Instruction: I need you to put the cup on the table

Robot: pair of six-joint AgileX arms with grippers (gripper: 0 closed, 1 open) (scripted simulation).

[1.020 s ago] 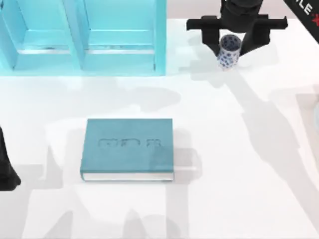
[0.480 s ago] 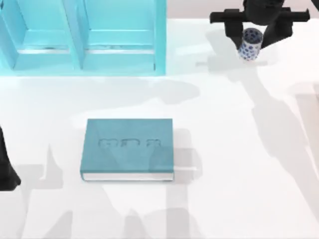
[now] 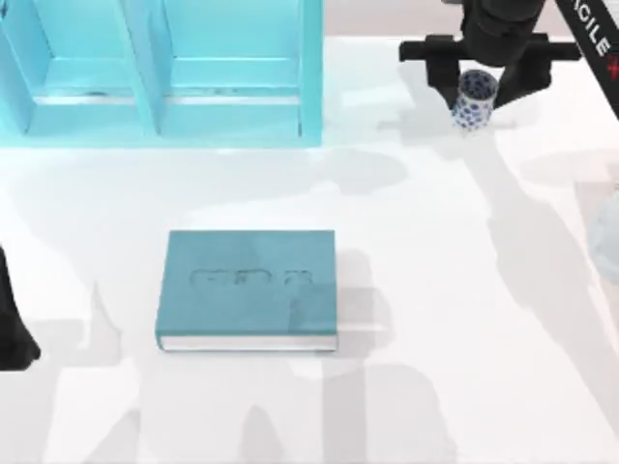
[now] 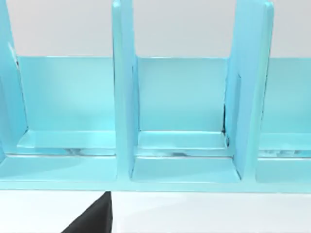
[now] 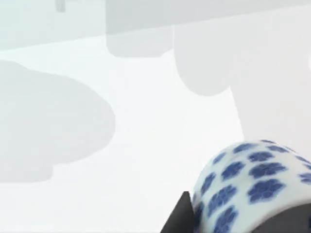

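Note:
The cup (image 3: 474, 100), small and white with blue flowers, hangs between the fingers of my right gripper (image 3: 476, 85) at the far right of the table (image 3: 435, 290), to the right of the shelf. That gripper is shut on the cup, which stands upright just above or at the white surface; I cannot tell whether it touches. The right wrist view has the cup (image 5: 252, 179) close up beside a dark finger (image 5: 179, 218), over the bare table (image 5: 146, 136). My left arm (image 3: 12, 324) is parked at the table's left edge.
A light-blue shelf unit (image 3: 164, 68) stands along the far left half of the table and faces the left wrist camera (image 4: 184, 97). A teal hardcover book (image 3: 248, 287) lies flat left of the middle. Bare white surface lies between the book and the cup.
My right gripper carried the cup to the right along the far edge, then drifted back a little to the left and lower. The book and the left arm have not moved.

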